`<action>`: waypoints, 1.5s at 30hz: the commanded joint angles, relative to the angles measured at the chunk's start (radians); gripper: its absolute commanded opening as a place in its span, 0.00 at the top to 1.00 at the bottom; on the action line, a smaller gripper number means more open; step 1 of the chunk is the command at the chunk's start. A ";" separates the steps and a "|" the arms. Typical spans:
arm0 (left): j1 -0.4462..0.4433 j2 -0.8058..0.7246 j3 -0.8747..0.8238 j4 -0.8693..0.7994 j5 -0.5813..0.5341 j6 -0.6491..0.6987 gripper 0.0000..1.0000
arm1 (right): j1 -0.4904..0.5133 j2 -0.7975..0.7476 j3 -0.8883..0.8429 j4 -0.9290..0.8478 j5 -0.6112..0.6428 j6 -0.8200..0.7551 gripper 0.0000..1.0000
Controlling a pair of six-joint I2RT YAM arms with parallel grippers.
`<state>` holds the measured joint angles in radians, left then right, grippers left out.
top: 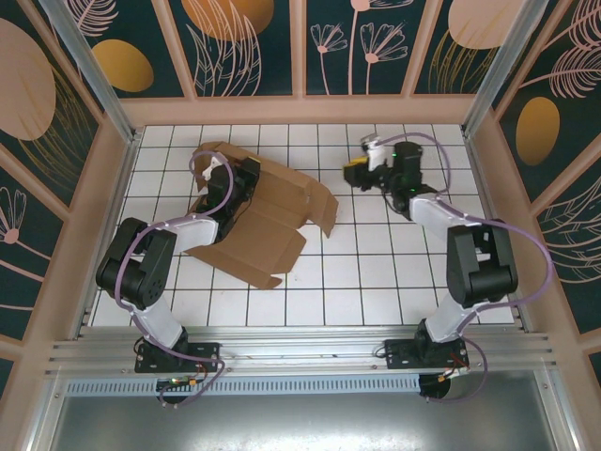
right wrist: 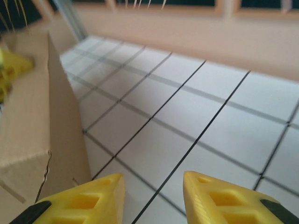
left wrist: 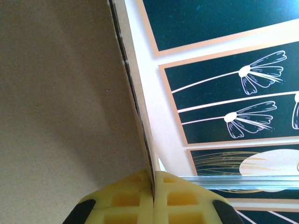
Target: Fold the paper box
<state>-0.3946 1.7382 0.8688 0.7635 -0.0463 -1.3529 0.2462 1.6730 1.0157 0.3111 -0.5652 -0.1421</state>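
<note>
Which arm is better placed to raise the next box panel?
Right, probably: the left gripper is shut on a paper box panel edge, while the right gripper hangs open over bare tiles, apart from it.

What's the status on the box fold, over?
Left end effector shut on box edge. Right end effector open, clear of box. Box partly folded. Nothing blocking.

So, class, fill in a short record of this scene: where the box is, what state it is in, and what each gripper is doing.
object: paper box, brown cardboard, some flaps raised, not yet closed
place: left half of the tiled table
left gripper: shut on an edge of the paper box
right gripper: open, nothing between its fingers, right of the paper box and apart from it
</note>
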 commanded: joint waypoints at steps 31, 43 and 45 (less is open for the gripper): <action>0.000 0.034 -0.029 0.125 0.057 -0.017 1.00 | 0.270 0.106 -0.112 0.293 0.149 -0.083 0.28; 0.000 0.028 -0.027 0.124 0.047 -0.023 1.00 | 0.344 0.095 -0.202 0.497 0.344 0.096 0.26; 0.000 0.028 -0.028 0.124 0.047 -0.026 1.00 | 0.348 0.102 -0.204 0.530 0.368 0.133 0.27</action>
<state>-0.3889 1.7634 0.8532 0.8455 -0.0074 -1.3674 0.5854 1.7687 0.8246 0.7136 -0.2710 -0.0975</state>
